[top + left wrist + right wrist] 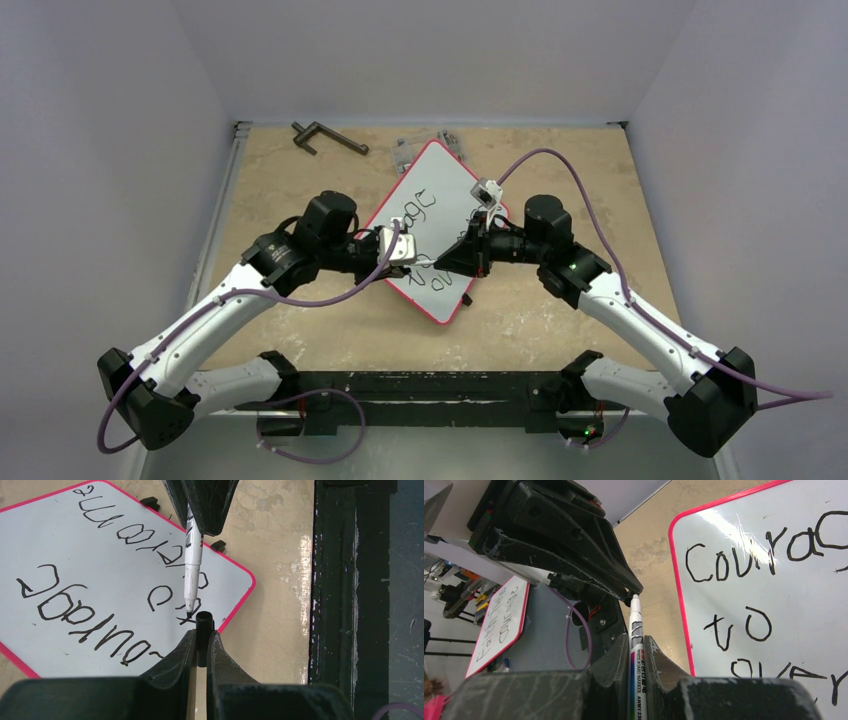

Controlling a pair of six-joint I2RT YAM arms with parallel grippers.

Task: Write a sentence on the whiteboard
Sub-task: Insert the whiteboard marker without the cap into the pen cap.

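Observation:
The whiteboard, white with a red-pink frame, lies flat and turned like a diamond in the middle of the table. It bears lines of black handwriting. It also shows in the left wrist view and the right wrist view. My right gripper is shut on a white whiteboard marker. My left gripper is shut on the black marker cap. The marker's tip is just beside the cap's open mouth, above the board.
A dark metal clamp lies at the back left and a small clear object sits behind the board. A black rail runs along the near edge. Another written whiteboard shows far off beyond the table.

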